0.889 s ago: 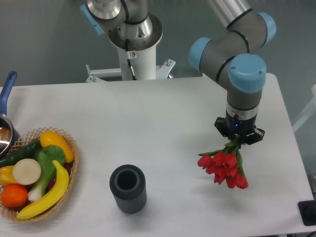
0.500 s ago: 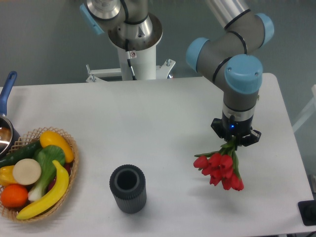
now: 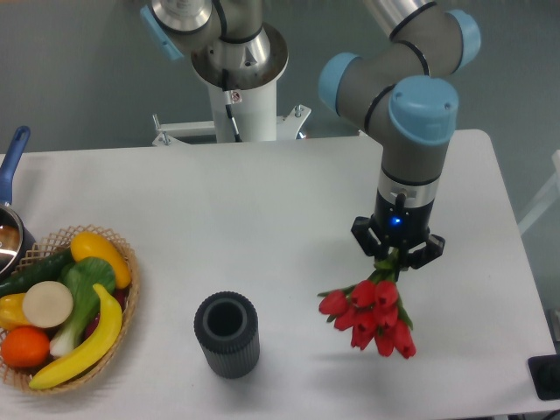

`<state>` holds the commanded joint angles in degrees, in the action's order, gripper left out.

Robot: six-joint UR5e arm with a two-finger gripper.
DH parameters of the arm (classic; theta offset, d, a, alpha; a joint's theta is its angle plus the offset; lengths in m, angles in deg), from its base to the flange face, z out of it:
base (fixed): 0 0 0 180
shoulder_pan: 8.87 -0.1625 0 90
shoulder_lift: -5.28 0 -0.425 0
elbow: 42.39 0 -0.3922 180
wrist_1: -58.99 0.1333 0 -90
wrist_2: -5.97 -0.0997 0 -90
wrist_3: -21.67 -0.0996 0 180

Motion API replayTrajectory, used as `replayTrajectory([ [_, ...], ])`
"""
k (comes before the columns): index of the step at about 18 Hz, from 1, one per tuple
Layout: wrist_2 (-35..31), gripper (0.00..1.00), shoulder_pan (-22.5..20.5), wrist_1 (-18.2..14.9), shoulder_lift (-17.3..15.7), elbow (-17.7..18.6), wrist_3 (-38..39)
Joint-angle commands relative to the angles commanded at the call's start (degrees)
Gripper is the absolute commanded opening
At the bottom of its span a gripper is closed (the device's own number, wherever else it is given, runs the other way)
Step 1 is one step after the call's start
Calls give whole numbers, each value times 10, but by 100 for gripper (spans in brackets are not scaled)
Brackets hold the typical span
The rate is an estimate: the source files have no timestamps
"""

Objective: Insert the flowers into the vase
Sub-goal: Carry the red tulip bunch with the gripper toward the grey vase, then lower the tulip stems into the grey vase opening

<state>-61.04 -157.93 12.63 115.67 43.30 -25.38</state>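
1. Over the right half of the white surface (image 3: 262, 201), one black two-finger gripper (image 3: 395, 255) hangs from the grey arm with light-blue joint caps (image 3: 416, 131), its fingers pinching the green stems of a single bunch of red tulip flowers (image 3: 372, 313).
2. The heads can be counted only roughly, about eight to ten, since they overlap; they dangle below the gripper with the blooms pointing down and slightly left.
3. One small dark grey ribbed cylindrical vase (image 3: 227, 334) stands upright near the front edge, its round mouth open, well apart from the flowers and to their left.
4. At the far left sits one woven wicker basket (image 3: 122, 302) with toy produce: one yellow banana (image 3: 83, 346), one orange (image 3: 24, 346), two yellow peppers (image 3: 99, 254), one green vegetable (image 3: 83, 289), a pale round slice (image 3: 47, 304) and a dark green piece, partly hidden.
5. One blue-handled pot (image 3: 13, 197) is cut off by the left edge.
6. Compared with half a second ago, the gripper and bunch have shifted left and a little toward the front, nearer the vase; vase and basket have stayed put.
7. Bare surface lies between the bunch and the vase; the front edge is close below both, and a dark object (image 3: 544, 378) sits at the right front corner.
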Motion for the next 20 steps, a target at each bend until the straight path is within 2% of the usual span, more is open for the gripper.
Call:
replayTrajectory([
  [1, 36, 0, 1, 24, 0, 0, 11],
  [2, 69, 0, 4, 33, -1, -2, 19],
  [4, 125, 0, 10, 34, -3, -11, 66],
  [9, 187, 0, 32, 39, -6, -24, 67],
  [13, 252, 0, 41, 93, -10, -21, 70],
  [20, 418, 0, 33, 99, -6, -23, 68],
])
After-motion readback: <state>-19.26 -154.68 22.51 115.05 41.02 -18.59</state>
